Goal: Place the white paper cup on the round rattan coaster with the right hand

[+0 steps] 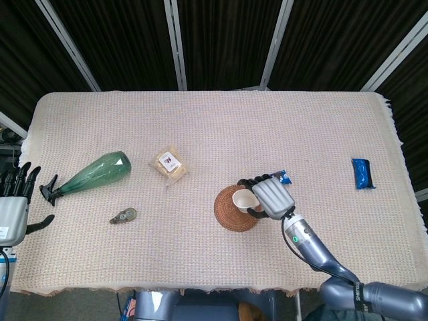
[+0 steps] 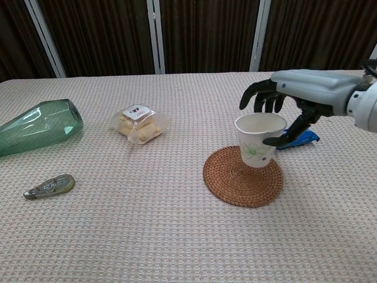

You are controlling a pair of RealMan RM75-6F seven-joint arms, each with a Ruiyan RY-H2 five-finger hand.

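The white paper cup [image 2: 258, 144] [image 1: 243, 199] with a faint green print stands upright over the right part of the round rattan coaster [image 2: 235, 178] [image 1: 229, 212]. My right hand [image 2: 293, 100] [image 1: 269, 196] holds it by the rim, fingers curled over the far side and thumb against the near side. Whether the cup's base rests on the coaster or hovers just above it I cannot tell. My left hand [image 1: 13, 200] hangs off the table's left edge with fingers spread, holding nothing.
A blue snack packet [image 2: 301, 139] [image 1: 283, 176] lies just behind my right hand. A bag of biscuits [image 2: 138, 123], a green glass bottle [image 2: 36, 126] on its side and a small correction-tape dispenser [image 2: 49, 186] lie to the left. Another blue packet [image 1: 362, 173] sits far right.
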